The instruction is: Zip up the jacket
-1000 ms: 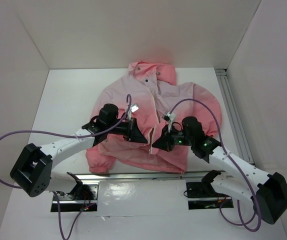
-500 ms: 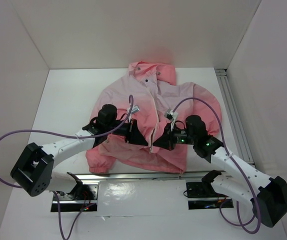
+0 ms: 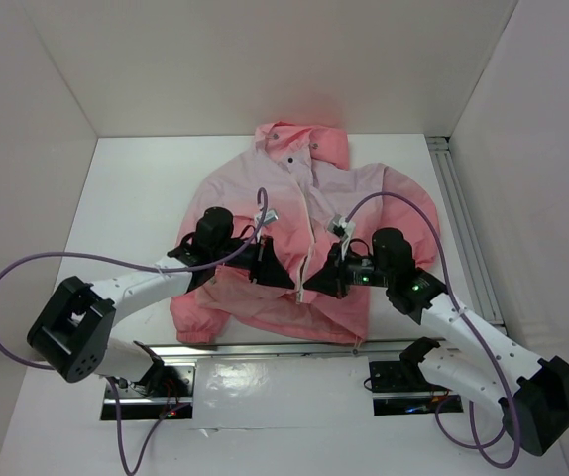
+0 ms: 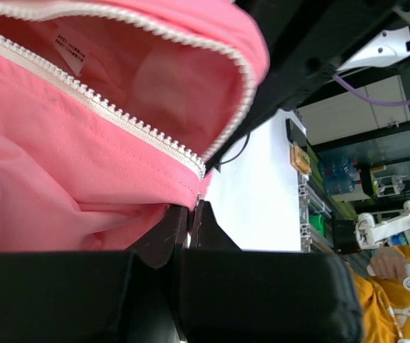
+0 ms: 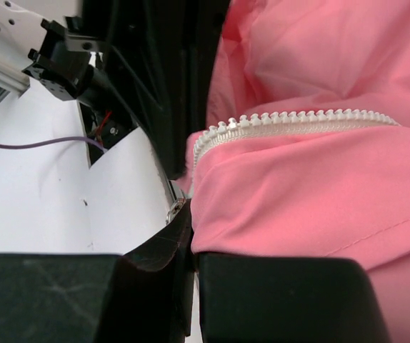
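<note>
Here the jacket (image 3: 304, 198) lies flat on its back in the middle of the white table (image 3: 136, 188), hood toward the far wall and front open along the zipper (image 3: 311, 236). Near the hem both front edges are pinched. The left gripper (image 3: 283, 279) is clamped tight on the bottom corner of one zipper edge, and the right gripper (image 3: 310, 288) is clamped on the corner of the other. Their fingertips sit just beside each other. The black wrists cover the jacket's lower chest, and purple cables (image 3: 384, 203) arch above the fabric on each side. A metal rail (image 3: 463, 233) runs along the table's right edge, near that sleeve. White walls (image 3: 265, 59) box the table in on three sides. Bare table shows past both sleeves, more of it on the left. Two base plates (image 3: 151, 387) sit along the near edge, just below the hem.
</note>
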Controlling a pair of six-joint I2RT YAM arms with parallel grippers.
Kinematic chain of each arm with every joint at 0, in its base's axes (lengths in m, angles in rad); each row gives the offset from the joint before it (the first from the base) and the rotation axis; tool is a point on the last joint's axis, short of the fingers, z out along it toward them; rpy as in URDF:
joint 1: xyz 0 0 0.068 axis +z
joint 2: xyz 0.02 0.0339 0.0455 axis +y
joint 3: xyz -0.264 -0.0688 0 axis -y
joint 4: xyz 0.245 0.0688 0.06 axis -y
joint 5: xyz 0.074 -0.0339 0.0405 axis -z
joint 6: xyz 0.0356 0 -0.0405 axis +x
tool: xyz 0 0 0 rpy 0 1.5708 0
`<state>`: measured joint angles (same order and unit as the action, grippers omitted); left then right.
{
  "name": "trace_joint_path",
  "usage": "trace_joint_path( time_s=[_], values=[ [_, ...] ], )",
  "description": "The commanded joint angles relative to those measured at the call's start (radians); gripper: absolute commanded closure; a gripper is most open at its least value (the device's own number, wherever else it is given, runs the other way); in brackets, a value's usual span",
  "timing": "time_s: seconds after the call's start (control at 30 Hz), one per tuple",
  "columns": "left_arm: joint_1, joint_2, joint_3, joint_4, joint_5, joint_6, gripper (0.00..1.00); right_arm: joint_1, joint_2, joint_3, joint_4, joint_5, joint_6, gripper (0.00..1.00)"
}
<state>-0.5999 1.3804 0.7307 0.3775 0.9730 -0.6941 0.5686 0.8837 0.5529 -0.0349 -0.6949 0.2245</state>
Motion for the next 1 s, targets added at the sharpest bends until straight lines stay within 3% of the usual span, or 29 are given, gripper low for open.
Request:
trace_joint_path(
  time_s=[0.0, 0.43, 0.97],
  values=[
    [0.006, 0.02, -0.001, 0.1, 0.046, -0.019, 1.0, -0.006, -0.037, 0.071, 0.032, -0.015, -0.02, 1.0],
    [0.04, 0.005, -0.011, 0.121, 0.069, -0.054, 1.0, -0.006, -0.028, 0.071, 0.041, -0.014, -0.03, 1.0],
    [0.061, 0.006, -0.056, 0.29, 0.127, -0.162, 1.0, -0.006, -0.031, 0.053, 0.058, -0.012, -0.011, 1.0]
  ],
)
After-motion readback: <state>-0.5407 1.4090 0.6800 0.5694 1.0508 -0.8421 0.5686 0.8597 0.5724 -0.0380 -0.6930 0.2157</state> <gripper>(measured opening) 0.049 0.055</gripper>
